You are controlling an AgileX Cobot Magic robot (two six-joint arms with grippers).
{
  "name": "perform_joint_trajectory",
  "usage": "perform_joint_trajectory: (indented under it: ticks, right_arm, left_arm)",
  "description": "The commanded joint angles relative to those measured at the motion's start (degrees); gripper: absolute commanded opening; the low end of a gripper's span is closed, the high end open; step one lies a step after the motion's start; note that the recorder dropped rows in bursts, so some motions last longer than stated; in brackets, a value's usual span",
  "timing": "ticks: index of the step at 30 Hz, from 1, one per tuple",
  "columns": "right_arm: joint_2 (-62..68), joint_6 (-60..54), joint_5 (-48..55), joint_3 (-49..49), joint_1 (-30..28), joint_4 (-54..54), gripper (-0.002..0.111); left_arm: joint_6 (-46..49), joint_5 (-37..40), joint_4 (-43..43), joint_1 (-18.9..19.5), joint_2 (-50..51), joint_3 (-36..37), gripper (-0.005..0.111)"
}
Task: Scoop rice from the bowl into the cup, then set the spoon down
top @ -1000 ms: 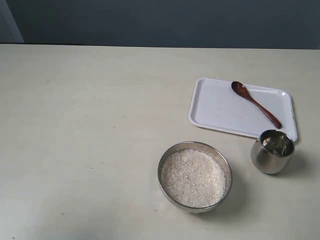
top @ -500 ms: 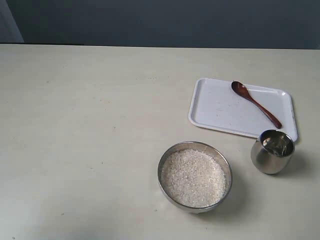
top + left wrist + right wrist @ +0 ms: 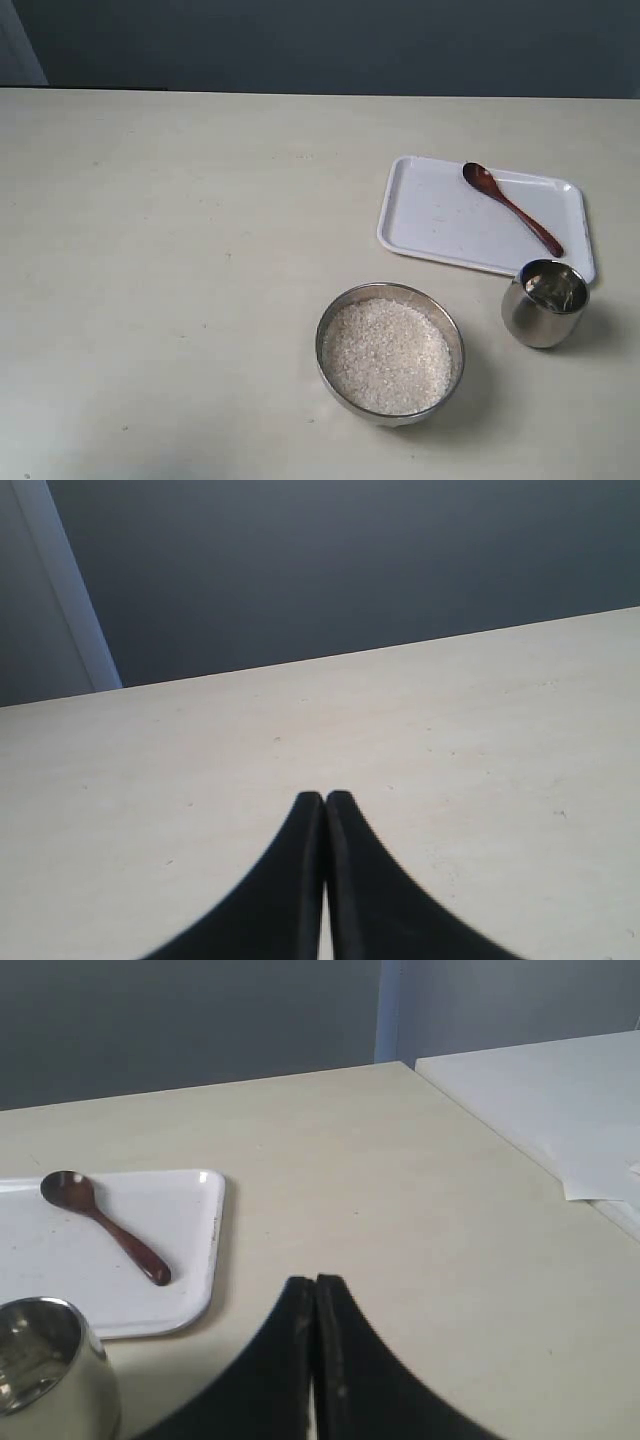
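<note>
Wooden spoon [image 3: 511, 207] lies slantwise on the tray [image 3: 430, 225], handle toward its near right corner, ahead of the right gripper [image 3: 315, 1282], which is nearer and clenched empty, as is the left gripper [image 3: 324, 796].
</note>
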Motion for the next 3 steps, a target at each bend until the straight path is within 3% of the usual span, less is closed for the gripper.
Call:
perform_joint_trajectory:
  ticks: [1,3]
  right_arm:
    - [-0.28,0.00,-0.30,0.29,-0.32,-0.05,-0.001]
    - [-0.28,0.00,-0.30,0.29,-0.32,-0.05,-0.001]
  left_arm:
    - [-0.29,-0.14,-0.16,-0.30,-0.31,-0.16,0.000]
    - [-0.29,-0.14,-0.16,-0.30,-0.31,-0.16,0.000]
